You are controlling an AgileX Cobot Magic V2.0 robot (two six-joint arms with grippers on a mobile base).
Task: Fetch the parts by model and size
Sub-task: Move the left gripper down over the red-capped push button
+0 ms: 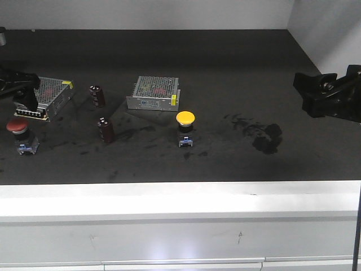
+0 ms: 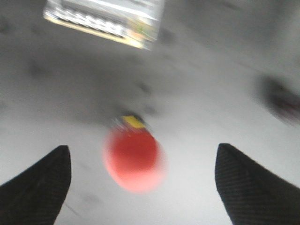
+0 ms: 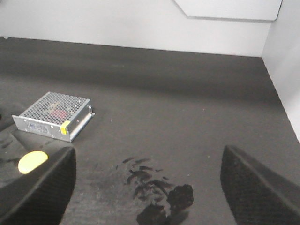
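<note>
The red-capped push-button switch (image 1: 20, 134) stands at the far left of the dark table. My left gripper (image 1: 25, 100) hangs just above and behind it, open; in the left wrist view the blurred red cap (image 2: 134, 158) lies between the two wide-apart fingers (image 2: 37, 187), untouched. The yellow-capped switch (image 1: 185, 127) stands mid-table; its cap shows at the left edge of the right wrist view (image 3: 32, 161). My right gripper (image 1: 326, 96) hovers at the far right, open and empty, its fingers (image 3: 255, 187) to the right of dark stains.
Two silver mesh boxes sit at the back, one at the left (image 1: 49, 96), one in the middle (image 1: 153, 94). Two dark capacitors (image 1: 97, 95) (image 1: 105, 129) stand between them. Black smudges (image 1: 265, 135) mark the table. A white ledge (image 1: 180, 197) runs along the front.
</note>
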